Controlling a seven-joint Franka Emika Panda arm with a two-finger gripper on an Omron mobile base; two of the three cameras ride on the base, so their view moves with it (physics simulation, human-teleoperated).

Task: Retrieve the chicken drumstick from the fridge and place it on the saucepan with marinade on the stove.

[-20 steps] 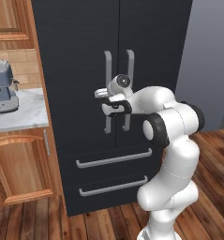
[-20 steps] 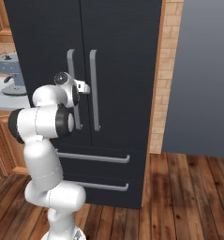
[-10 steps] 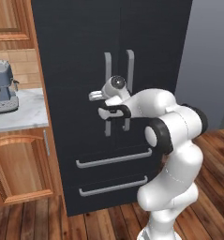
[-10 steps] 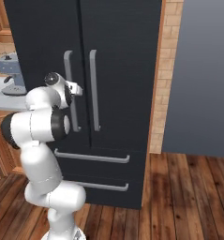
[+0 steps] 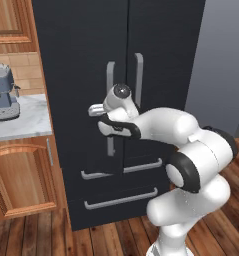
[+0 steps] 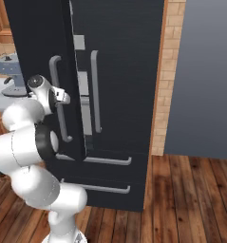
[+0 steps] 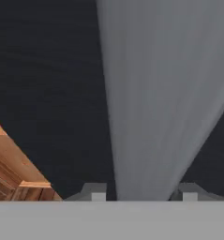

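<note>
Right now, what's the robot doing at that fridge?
Gripper straddling left door handle. Fridge left door cracked open. Drumstick unseen. Nothing in the way.

Glossy white rounded arm, black joint bands, grey wrist cap

The scene is being lit evenly and softly, with no hard shadows being cast. The fridge handle is being rendered blurred and oversized in the hand view.

Left fridge door now ajar.
</note>
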